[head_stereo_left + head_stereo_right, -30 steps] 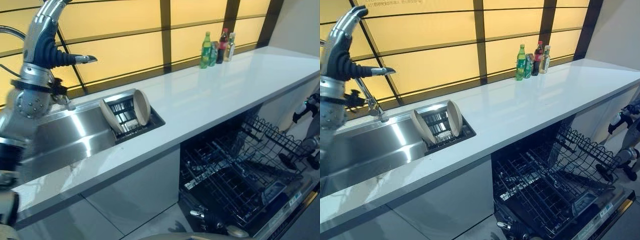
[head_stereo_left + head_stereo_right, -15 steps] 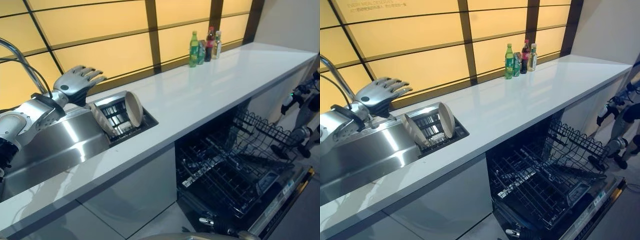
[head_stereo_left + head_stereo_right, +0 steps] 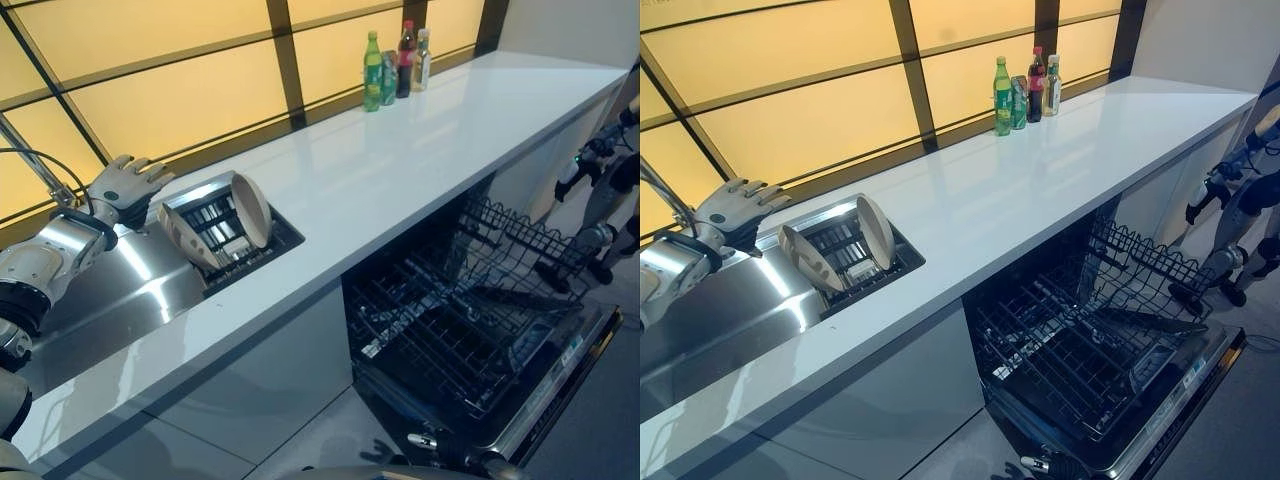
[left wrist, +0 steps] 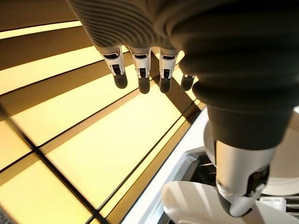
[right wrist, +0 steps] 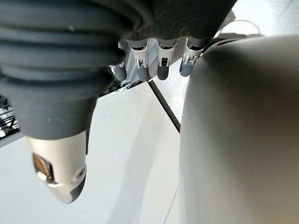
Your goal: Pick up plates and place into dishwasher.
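Two plates [image 3: 225, 215] upright in sink rack [image 3: 240, 240] (lower edges hidden), left hand [image 3: 120, 185] fingers spread, empty, beside them

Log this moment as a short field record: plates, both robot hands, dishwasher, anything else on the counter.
plates: two plates stand on edge in the rack at the sink's end
left robot hand: open, raised over the sink beside the rack, holding nothing
right robot hand: fingers straight, holding nothing
dishwasher: door down, lower rack pulled out, no plates in it
counter: bottles at the far end by the window
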You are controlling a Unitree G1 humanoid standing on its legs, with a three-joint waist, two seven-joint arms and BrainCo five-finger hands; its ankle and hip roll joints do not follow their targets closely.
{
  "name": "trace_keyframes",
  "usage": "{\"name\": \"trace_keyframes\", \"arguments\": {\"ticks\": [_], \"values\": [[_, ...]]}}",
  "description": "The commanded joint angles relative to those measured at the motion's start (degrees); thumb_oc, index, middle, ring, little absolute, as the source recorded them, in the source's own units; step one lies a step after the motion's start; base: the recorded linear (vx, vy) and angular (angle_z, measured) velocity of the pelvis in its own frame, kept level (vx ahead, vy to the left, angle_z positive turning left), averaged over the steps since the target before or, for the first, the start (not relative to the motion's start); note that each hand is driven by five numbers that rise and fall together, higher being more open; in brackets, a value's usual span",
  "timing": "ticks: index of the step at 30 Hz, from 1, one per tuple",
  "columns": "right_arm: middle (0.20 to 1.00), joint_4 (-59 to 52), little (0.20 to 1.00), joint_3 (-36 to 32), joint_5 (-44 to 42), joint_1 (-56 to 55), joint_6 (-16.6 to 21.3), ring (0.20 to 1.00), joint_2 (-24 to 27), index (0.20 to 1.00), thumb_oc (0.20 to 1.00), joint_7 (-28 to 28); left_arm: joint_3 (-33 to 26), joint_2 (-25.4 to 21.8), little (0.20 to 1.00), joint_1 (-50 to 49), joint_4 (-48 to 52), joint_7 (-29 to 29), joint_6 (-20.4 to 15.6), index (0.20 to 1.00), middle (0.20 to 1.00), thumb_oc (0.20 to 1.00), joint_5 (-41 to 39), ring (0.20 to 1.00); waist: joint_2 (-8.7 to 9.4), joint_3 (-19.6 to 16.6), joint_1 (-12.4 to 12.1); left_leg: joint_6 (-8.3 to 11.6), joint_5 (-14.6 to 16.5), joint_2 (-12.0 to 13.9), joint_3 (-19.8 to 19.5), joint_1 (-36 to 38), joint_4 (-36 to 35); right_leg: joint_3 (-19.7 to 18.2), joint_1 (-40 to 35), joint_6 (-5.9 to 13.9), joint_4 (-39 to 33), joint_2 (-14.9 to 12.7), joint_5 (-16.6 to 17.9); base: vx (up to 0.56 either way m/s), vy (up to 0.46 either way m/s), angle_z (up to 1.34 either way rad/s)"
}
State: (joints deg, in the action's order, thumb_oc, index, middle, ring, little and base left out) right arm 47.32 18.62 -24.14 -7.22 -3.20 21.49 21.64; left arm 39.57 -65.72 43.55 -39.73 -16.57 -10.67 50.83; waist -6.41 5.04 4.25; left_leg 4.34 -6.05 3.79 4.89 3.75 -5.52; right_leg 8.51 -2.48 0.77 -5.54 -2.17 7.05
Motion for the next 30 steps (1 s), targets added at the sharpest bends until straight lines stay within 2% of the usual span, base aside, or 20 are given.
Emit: {"name": "trace_keyframes", "arguments": {"ticks": [1,8,12,22,27,30], "values": [[1.0,-4.1,1.0,1.8,0.3,4.5,0.1,1.0,0.2,1.0,1.0,0.6,-3.3,0.1,1.0,7.5,-4.3,-1.5,1.8,1.0,1.0,1.0,1.2,1.0,0.73,5.6,2.2,-1.88,7.1,-3.3,1.3,0.6,1.1,-1.4,-0.4,6.15,0.8,-3.7,-5.2,-0.04,0.052,-0.01],[1.0,-4.4,1.0,1.5,-1.3,6.9,-0.2,1.0,1.5,1.0,1.0,0.6,-0.7,2.8,1.0,9.9,-6.7,-1.7,3.7,1.0,1.0,1.0,4.7,1.0,1.14,8.9,3.2,-1.7,6.2,-3.2,1.4,-1.6,1.2,-2.4,2.0,5.76,1.1,-3.3,-4.7,-0.08,0.036,-0.07],[1.0,-4.6,1.0,1.4,-3.0,8.1,0.2,1.0,2.1,1.0,1.0,0.3,1.1,2.9,1.0,12.4,-9.0,-1.1,3.4,1.0,1.0,1.0,5.1,1.0,1.55,11.0,3.6,-1.64,5.6,-3.1,1.4,-3.3,1.3,-2.9,3.8,5.58,1.2,-3.1,-4.1,-0.1,0.017,-0.04],[1.0,-4.9,1.0,1.7,-4.6,10.6,0.5,1.0,2.3,1.0,1.0,0.4,4.4,4.9,1.0,15.1,-13.6,10.4,5.2,1.0,1.0,1.0,7.7,1.0,2.56,13.7,3.8,-1.64,4.7,-3.1,1.5,-5.4,1.3,-2.8,6.2,5.68,1.4,-3.0,-3.2,-0.05,-0.002,-0.02],[1.0,-4.7,1.0,1.8,-5.0,11.4,0.4,1.0,2.0,1.0,1.0,-0.6,4.5,6.7,1.0,14.8,-16.8,19.2,8.2,1.0,1.0,1.0,7.5,1.0,2.7,14.3,4.0,-1.7,4.5,-3.2,1.7,-5.8,1.3,-2.7,6.5,5.63,1.4,-3.1,-3.0,-0.01,0.002,0.0],[1.0,-4.7,1.0,2.1,-5.6,12.0,0.3,1.0,2.2,1.0,1.0,-0.6,4.5,6.7,1.0,14.9,-17.3,17.6,9.7,1.0,1.0,1.0,8.2,1.0,2.93,14.8,3.9,-1.68,4.4,-3.3,1.7,-5.9,1.4,-2.7,6.7,5.54,1.5,-3.0,-2.9,-0.02,0.001,0.0]]}}
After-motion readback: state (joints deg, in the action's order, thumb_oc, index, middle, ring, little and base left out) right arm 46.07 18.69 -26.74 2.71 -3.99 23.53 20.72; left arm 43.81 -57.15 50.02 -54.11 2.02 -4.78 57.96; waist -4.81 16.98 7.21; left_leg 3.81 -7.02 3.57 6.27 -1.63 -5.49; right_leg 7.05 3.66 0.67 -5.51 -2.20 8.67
